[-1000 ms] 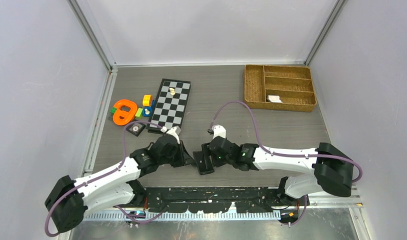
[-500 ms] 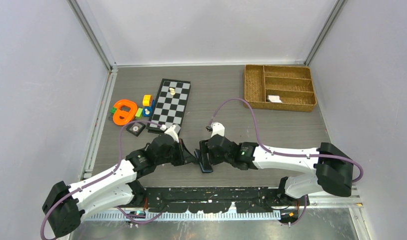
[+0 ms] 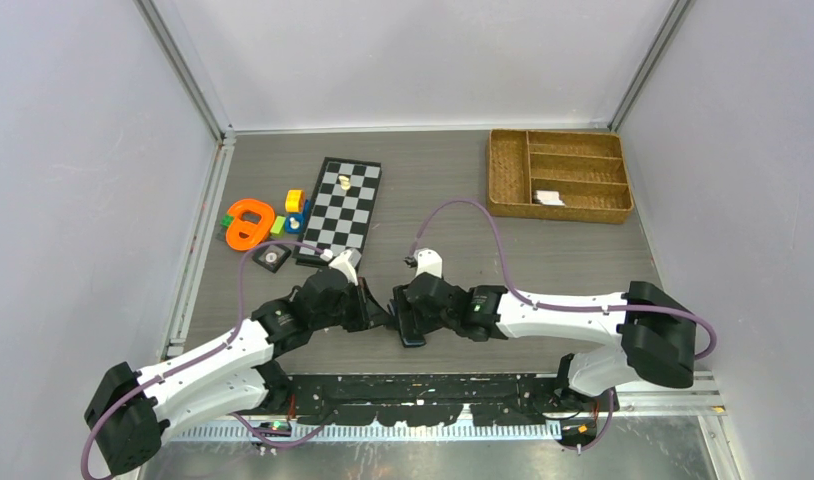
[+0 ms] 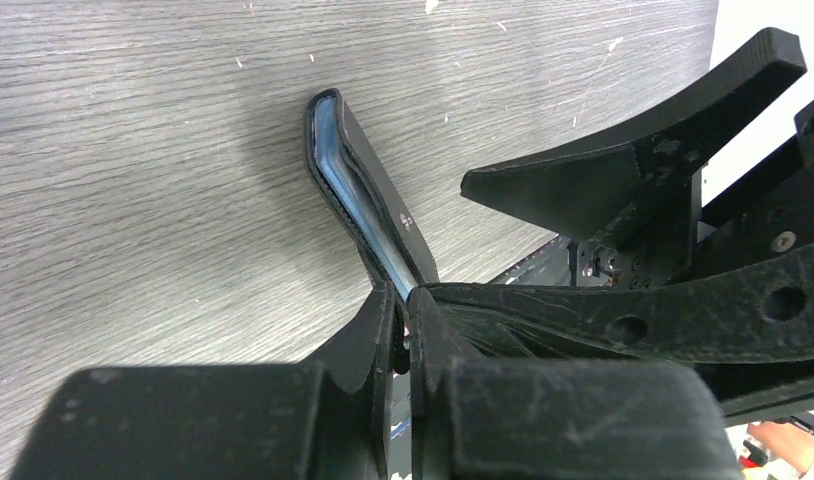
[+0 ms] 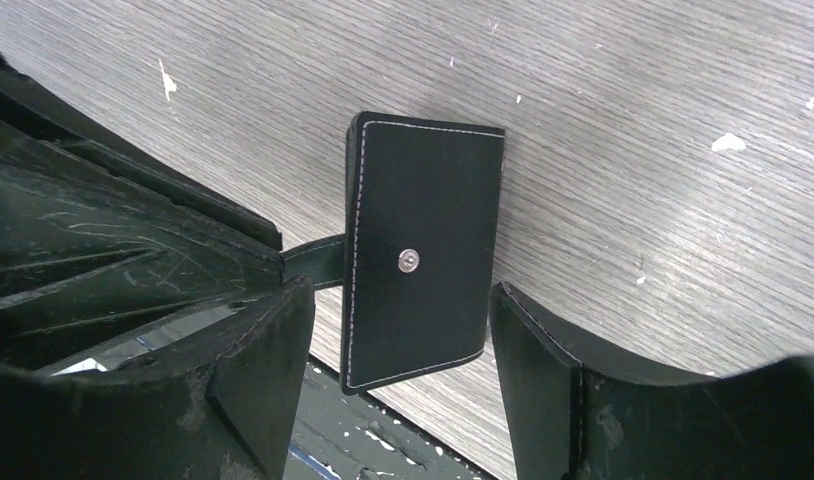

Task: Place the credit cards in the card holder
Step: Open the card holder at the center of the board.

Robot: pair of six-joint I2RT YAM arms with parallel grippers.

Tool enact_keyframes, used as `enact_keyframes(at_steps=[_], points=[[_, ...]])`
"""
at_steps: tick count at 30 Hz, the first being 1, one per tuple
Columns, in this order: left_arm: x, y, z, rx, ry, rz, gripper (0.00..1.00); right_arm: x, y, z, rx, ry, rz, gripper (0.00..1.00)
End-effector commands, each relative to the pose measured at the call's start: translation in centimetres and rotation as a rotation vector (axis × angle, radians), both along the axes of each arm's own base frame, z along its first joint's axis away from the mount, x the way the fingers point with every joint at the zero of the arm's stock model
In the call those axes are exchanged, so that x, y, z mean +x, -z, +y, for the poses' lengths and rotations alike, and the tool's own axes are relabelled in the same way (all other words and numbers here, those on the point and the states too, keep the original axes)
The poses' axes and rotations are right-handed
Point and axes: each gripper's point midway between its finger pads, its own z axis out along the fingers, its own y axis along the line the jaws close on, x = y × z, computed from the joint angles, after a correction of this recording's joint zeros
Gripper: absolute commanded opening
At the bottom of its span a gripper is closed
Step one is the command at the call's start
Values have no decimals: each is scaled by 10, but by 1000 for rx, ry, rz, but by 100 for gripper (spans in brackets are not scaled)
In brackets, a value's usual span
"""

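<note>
Right wrist view shows the card holder point(image 5: 423, 250) best. It's tipped up on edge at the near middle of the desk point(image 5: 633, 150), black outer face and snap stud point(image 5: 410, 261) toward the lens. The right hand point(image 5: 393, 300) is spread wide with one finger on each side of it. I can't tell whether either finger actually touches.

The left hand point(image 4: 403, 320) is nearly closed, pinching the strap of the card holder. The strap point(image 5: 315, 262) runs off toward that hand, so I think it's got the strap end, but the contact point is buried between its fingers.

My guess on handling: light, floppy faux leather that folds and sags rather than holding its shape, and the face looks a bit slick. I'd clamp the stitched edge or the spine, not the flat middle. One hand should keep the leaves spread so the bluish lining point(image 4: 328, 160) stays open.

What I can't make out:
- I can't pick out the credit cards anywhere for sure.
- A small whitish thing point(image 3: 548, 197) sits in one compartment of the brown tray point(image 3: 503, 170), well away at the far right. It's too tiny to call.
- The left wrist view only gives a sliver between the leaves, so I can't see whether a pocket has anything in it.
- In the top view both hands cover most of the holder.
</note>
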Motion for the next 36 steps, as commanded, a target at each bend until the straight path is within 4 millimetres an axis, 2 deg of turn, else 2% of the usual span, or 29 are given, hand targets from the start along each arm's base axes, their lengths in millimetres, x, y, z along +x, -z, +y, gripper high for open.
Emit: enact_keyframes(at_steps=[1, 15, 30, 36], points=[[5, -23, -8, -51, 20, -65, 0, 8, -12, 5, 5, 30, -38, 69], [6, -28, -6, -54, 13, -79, 0, 7, -3, 3, -89, 39, -56, 67], [10, -24, 6, -20, -50, -77, 0, 18, -3, -27, -154, 168, -100, 63], [17, -17, 20, 51, -125, -72, 0, 29, -2, -62, -249, 301, -128, 61]])
